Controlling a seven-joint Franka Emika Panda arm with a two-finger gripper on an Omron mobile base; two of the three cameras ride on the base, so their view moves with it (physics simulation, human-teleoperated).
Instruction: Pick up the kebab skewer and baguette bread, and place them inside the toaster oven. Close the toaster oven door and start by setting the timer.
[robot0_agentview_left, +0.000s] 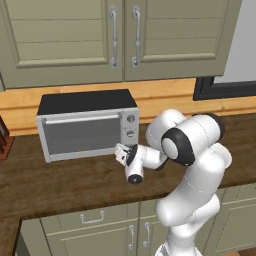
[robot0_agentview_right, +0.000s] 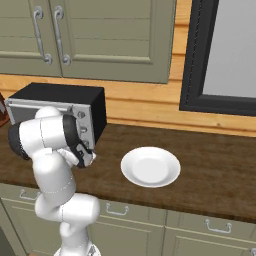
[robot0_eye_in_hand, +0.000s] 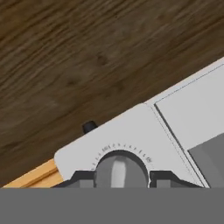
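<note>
Your claw (robot0_eye_in_hand: 117, 177) brackets the lowest knob (robot0_eye_in_hand: 117, 171) of the toaster oven (robot0_agentview_left: 87, 125), fingertips (robot0_eye_in_hand: 81, 178) either side; actual pinch cannot be confirmed. Toaster oven door (robot0_agentview_left: 80, 134) shut. Plate (robot0_agentview_right: 150, 166) at 3 o'clock.

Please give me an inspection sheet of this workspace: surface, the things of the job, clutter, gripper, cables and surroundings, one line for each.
Surface: dark wooden counter, bare in front of the oven.
Job's things: toaster oven stands on the counter; toaster oven door is closed. Skewer and bread: nothing seen.
Clutter: white plate, empty, to the right of the oven; a dark brown item at the left edge, cannot identify.
Gripper: gripper at the lowest knob, fingers on both sides of it; contact cannot tell.
Cables: nothing seen.
Surroundings: green cabinets above, window frame at right.
</note>
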